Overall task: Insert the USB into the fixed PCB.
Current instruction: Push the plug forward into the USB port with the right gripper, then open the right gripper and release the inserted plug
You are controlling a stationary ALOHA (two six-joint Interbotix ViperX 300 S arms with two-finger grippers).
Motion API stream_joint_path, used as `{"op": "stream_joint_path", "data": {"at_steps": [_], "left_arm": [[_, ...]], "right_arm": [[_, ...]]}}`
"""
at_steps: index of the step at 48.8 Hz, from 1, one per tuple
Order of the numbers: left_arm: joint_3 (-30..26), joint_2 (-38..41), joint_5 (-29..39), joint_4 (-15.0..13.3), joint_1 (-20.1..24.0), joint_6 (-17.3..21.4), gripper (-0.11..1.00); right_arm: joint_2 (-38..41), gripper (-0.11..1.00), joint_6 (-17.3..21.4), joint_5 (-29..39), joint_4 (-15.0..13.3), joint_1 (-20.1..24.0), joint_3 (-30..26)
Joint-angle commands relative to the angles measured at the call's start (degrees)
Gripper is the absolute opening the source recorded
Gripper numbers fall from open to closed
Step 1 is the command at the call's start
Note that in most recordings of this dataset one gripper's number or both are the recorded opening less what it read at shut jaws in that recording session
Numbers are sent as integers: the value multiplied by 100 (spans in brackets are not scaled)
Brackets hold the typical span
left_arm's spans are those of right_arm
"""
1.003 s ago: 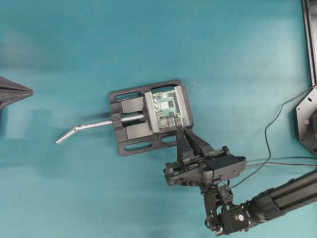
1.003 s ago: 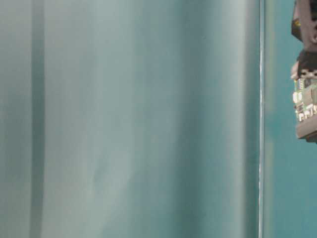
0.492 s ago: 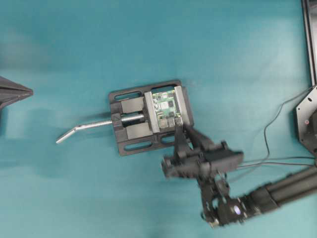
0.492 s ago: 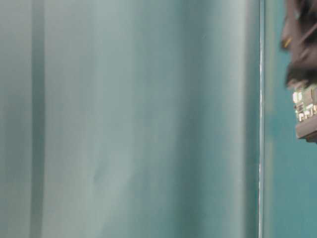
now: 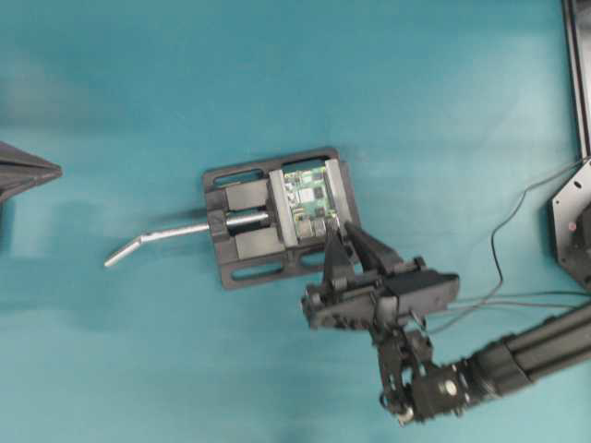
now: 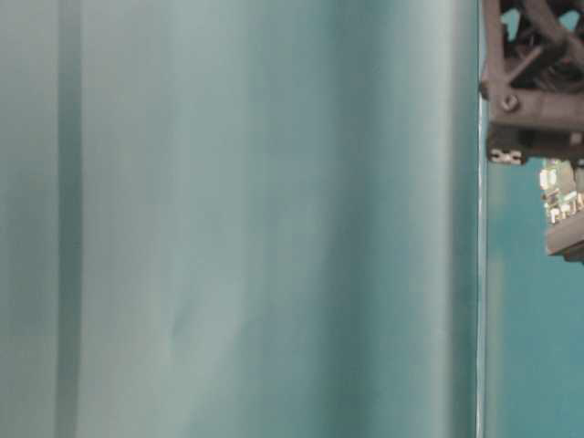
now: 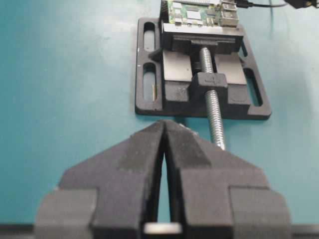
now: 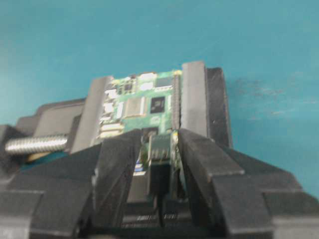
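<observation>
The right pincer [image 8: 159, 135] points at the near edge of the green board [image 8: 142, 104]. Its two black fingers [image 8: 119, 164] stand a little way apart, not wide and not pressed together. The plug [image 8: 159, 149] sits right between them. There is a thin gap on each side of the plug, so the fingers do not squeeze it. The front end of the plug meets the edge of the board. I cannot tell how deep it goes in.

From above, the right pincer [image 5: 343, 235] reaches in from the bottom right, and its tips sit at the lower corner of the board [image 5: 309, 198]. A thin black cable [image 5: 496, 258] runs off to the right. In the left wrist view the cable [image 7: 259, 5] leaves the right end of the board [image 7: 194, 12].

The board lies flat in a black vise [image 5: 245, 235]. The vise has a bent silver handle [image 5: 157, 238] sticking out to the left.

The left pincer [image 7: 164, 125] is pressed together, tip to tip, with nothing in it. It is well apart from the vise [image 7: 149, 89] and points at it.

Count them: one board, one plug, one cable, one vise, one handle, two pincers.
</observation>
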Motion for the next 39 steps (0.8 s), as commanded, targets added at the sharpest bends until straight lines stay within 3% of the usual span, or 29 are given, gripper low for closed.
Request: {"op": "stream_joint_path", "data": {"at_steps": [1, 27, 39], "left_arm": [[-167, 53, -18, 18, 18, -35, 0], [-167, 53, -18, 26, 18, -35, 0], [-167, 53, -18, 18, 18, -35, 0]], "right_arm": [[-255, 44, -35, -18, 35, 132, -26], [-378, 44, -185, 334, 141, 316, 18], [-782, 44, -369, 519, 132, 343, 352]]}}
